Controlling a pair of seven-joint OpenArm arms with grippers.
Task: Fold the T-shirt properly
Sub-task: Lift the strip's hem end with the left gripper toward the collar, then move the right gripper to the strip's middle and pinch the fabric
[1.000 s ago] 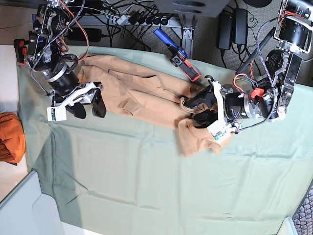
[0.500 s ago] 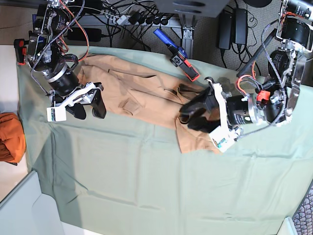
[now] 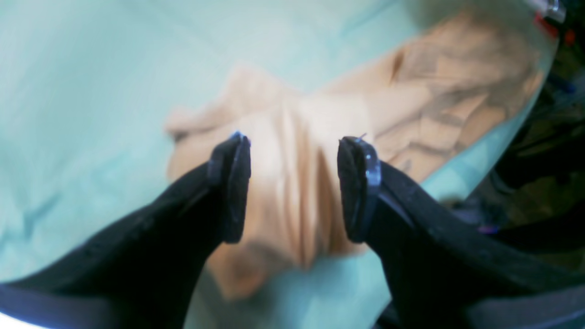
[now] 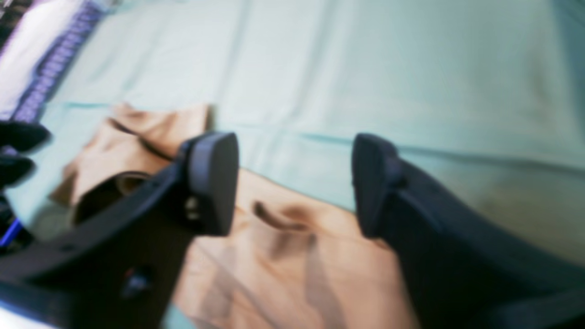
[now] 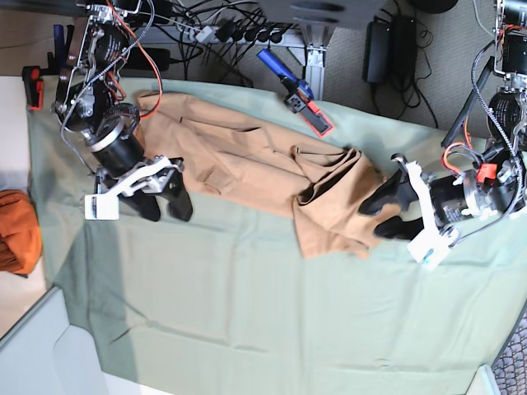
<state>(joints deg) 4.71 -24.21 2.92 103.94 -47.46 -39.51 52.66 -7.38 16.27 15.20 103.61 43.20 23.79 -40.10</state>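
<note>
Left claw (image 3: 295, 189) with jaws apart, beside and partly over the bunched end of the peach-tan T-shirt (image 5: 342, 197), nothing gripped. Right claw (image 4: 295, 185) also spread and empty, just in front of the shirt's other end, with the long narrow strip of cloth running between both claws along the pale green sheet (image 5: 247, 304).

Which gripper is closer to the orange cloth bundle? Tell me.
Right. The right gripper is over the sheet, a short way in from the orange bundle; the left gripper is across the sheet, by the shirt's bunched end.
</note>
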